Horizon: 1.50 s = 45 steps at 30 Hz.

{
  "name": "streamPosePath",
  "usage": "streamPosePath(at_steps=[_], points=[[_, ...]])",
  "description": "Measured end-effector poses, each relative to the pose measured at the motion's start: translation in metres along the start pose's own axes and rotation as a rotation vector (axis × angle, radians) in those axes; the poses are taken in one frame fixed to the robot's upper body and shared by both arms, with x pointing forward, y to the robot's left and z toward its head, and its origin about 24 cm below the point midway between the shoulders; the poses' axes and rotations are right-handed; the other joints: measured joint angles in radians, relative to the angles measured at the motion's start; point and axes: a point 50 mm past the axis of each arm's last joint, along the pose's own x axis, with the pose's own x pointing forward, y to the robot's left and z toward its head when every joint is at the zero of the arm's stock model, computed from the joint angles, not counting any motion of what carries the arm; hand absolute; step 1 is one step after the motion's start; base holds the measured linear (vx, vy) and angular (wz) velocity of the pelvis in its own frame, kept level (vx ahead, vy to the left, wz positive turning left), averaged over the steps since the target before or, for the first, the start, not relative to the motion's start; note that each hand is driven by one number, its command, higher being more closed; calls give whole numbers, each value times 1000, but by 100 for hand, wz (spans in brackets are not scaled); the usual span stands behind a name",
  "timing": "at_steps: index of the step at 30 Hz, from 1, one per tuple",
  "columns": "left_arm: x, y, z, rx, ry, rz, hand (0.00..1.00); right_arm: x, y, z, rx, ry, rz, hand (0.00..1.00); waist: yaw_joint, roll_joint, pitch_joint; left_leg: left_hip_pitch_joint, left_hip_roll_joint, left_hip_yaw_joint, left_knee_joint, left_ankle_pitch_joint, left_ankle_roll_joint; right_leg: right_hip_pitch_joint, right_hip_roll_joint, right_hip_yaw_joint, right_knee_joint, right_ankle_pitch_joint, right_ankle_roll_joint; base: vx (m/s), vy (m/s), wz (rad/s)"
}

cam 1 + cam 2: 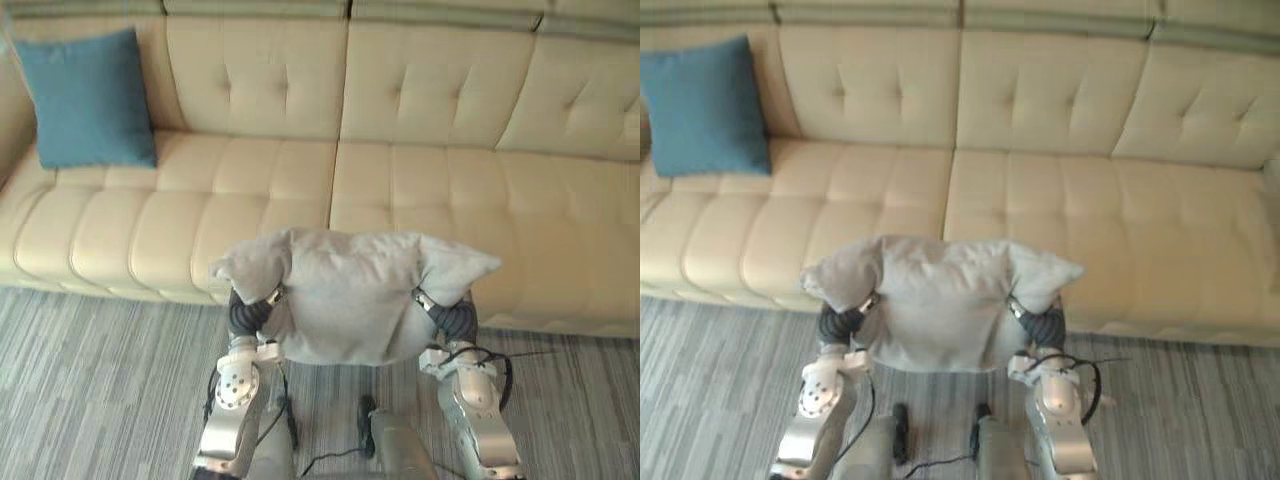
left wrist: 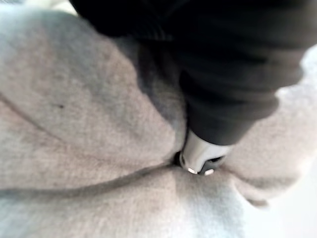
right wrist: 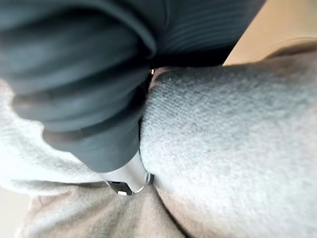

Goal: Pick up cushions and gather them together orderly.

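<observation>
— My left robot hand (image 1: 250,314) and right robot hand (image 1: 452,320) were sunk into the grey cushion (image 1: 350,295) from either side. I couldn't tell their grip.
— Where was it?
— Raised before the sofa (image 1: 450,190), long axis left to right, corners up. I judged it mid-carry, and next it should go beside the blue cushion (image 1: 88,98).

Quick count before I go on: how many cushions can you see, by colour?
Grey cushion: 1, between the left hand and right hand
Blue cushion: 1, on the sofa, left end
Total: 2 cushions
</observation>
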Motion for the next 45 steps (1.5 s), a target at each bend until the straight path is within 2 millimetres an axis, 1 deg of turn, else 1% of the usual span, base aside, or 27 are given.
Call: streamPosePath(at_steps=[6,9,10,11,12,13,14,15,16,18,19,21,22,24,25,26,28,29,30,31,34,36,37,38,39,41,45], points=[[-9,6,-9,8,47,-1,100,-9,-3,-8,-42,36,11,100,5,-3,-21,55,1,32,18,-48,11,58,-2,31,-17,10,15,27,79,-19],[-14,10,-14,15,76,8,100,-14,-6,-23,-61,103,8,100,4,-6,-22,96,-8,41,33,-86,18,-19,-22,13,213,11,59,1,46,-5],[-16,11,-16,17,86,11,100,-18,-8,-30,-68,134,4,100,2,-7,-23,121,-13,41,33,-91,26,-59,-35,6,319,35,94,58,-7,7],[-16,11,-16,19,87,13,100,-21,-7,-35,-84,158,6,100,3,-7,-22,145,-9,40,32,-98,33,-88,-48,-10,392,57,96,77,-24,7],[-16,11,-16,20,88,15,100,-22,-7,-37,-91,167,9,100,3,-4,-21,150,-7,40,30,-101,37,-93,-56,-24,408,56,85,104,-77,2],[-15,13,-16,22,86,21,100,-23,-5,-42,-98,191,19,100,4,-8,-26,163,-5,40,20,-107,34,-110,-83,-69,422,14,48,135,-126,-1],[-15,14,-15,23,83,25,100,-23,-5,-45,-100,206,24,100,5,-9,-33,166,7,37,14,-111,26,-126,-96,-103,380,-14,35,148,-153,-1],[-15,14,-15,23,82,24,100,-23,-5,-46,-101,209,25,100,5,-8,-34,165,13,32,14,-114,23,-129,-95,-111,352,-17,33,183,-193,1],[-14,14,-15,23,81,24,100,-23,-6,-48,-102,217,25,100,3,-8,-35,170,29,19,6,-121,10,-138,-90,-122,242,-14,32,288,-287,6],[-15,15,-17,30,92,24,100,-24,-7,-51,-108,230,27,100,-3,-21,-43,193,27,-16,-28,-130,-7,-126,-68,-57,48,57,46,284,-265,15],[-14,12,-21,38,112,10,100,-23,-10,-53,-118,240,22,100,-13,-21,-48,221,26,-73,-58,-141,-32,-91,-45,-46,-7,140,2,274,-217,10],[-15,4,-29,38,148,-19,100,-20,-22,-51,-157,239,2,100,-15,27,-66,258,35,-172,-115,-106,-37,-92,-7,-90,34,70,-16,385,-250,14],[-15,2,-30,35,151,-24,100,-20,-24,-50,-160,239,-2,100,-17,29,-67,257,37,-184,-111,-93,-44,-92,-4,-97,43,57,-22,377,-236,25],[-17,-9,-33,4,166,-44,100,-22,-32,-49,-170,241,-32,100,-33,44,-77,220,77,-235,14,-59,-76,-29,19,-164,38,14,-71,383,-255,45],[-17,-10,-33,2,166,-51,100,-23,-34,-49,-171,241,-38,100,-38,44,-77,206,84,-239,54,-52,-88,-10,22,-178,34,7,-79,436,-242,66],[-17,-13,-33,-2,167,-66,100,-26,-37,-45,-181,231,-42,100,-42,47,-79,162,105,-235,171,-11,-107,41,35,-207,13,-3,-95,422,-192,38],[-17,-13,-34,2,168,-74,100,-27,-39,-37,-192,203,-36,100,-32,45,-90,121,121,-205,262,57,-117,86,39,-211,-21,-5,-102,364,-109,19],[-16,-15,-33,6,165,-85,100,-26,-40,-32,-199,181,-41,100,-30,45,-94,94,137,-145,310,47,-116,126,32,-211,-65,-4,-107,276,-10,19],[-16,-17,-33,3,164,-94,100,-25,-41,-29,-198,168,-49,100,-30,45,-97,77,144,-76,302,18,-79,163,22,-214,-102,-1,-108,255,12,20],[-16,-17,-33,3,164,-97,100,-25,-41,-29,-198,167,-50,100,-29,44,-97,74,143,-59,292,9,-71,172,18,-216,-109,-1,-108,209,50,20],[-15,-17,-35,7,169,-103,100,-25,-42,-30,-195,169,-61,100,-5,40,-96,42,95,-24,148,-30,-36,233,-10,-218,-152,1,-104,141,115,9],[-16,-16,-35,7,172,-99,100,-25,-41,-31,-195,175,-61,100,10,53,-104,43,53,-39,-25,36,-2,239,-17,-204,-154,13,-83,115,202,-18],[-16,-13,-35,13,172,-95,100,-25,-40,-34,-195,186,-59,100,18,70,-117,51,40,-56,-92,100,-17,242,-10,-172,-158,9,-56,161,275,-40],[-16,-7,-35,31,173,-85,100,-25,-34,-40,-171,212,-59,100,19,42,-118,81,19,-38,-128,98,-22,246,-28,-135,-166,12,-33,138,230,-39],[-16,-6,-36,35,174,-81,100,-26,-33,-41,-164,218,-60,100,19,36,-119,85,15,-30,-136,99,-22,243,-35,-129,-168,16,-29,111,252,-36],[-19,3,-38,62,184,-70,100,-27,-25,-44,-170,227,-53,100,19,1,-131,115,-25,3,-184,104,-13,232,-71,-83,-170,28,-9,47,218,-30],[-20,5,-38,67,189,-66,100,-25,-22,-42,-197,213,-44,100,19,-19,-142,144,-57,25,-239,115,5,229,-94,-44,-188,42,13,-3,110,-18]])
